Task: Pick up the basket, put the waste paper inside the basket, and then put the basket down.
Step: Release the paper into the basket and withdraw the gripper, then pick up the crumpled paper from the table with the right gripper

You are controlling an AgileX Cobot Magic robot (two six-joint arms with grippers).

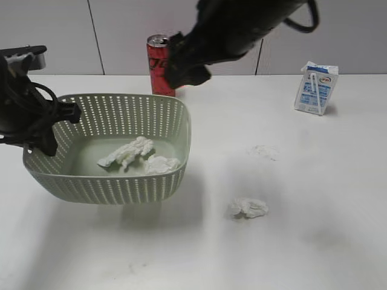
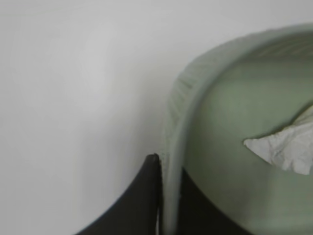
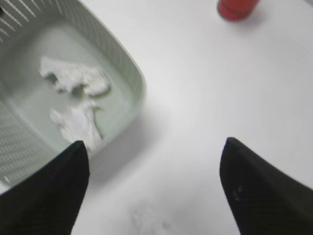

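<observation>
The pale green slotted basket (image 1: 115,151) hangs tilted above the table at the left. My left gripper (image 2: 168,191) is shut on its left rim (image 2: 195,98). Two white waste paper wads (image 1: 128,151) (image 1: 161,164) lie on the basket floor; they also show in the right wrist view (image 3: 73,78). A third wad (image 1: 248,208) lies on the table to the right of the basket. My right gripper (image 3: 154,171) is open and empty, high over the table beside the basket's right wall (image 3: 122,68); its arm (image 1: 230,30) crosses the top of the exterior view.
A red drink can (image 1: 158,63) stands behind the basket, also in the right wrist view (image 3: 237,9). A blue-and-white drink carton (image 1: 316,88) stands at the back right. A faint smudge (image 1: 264,151) marks the white table.
</observation>
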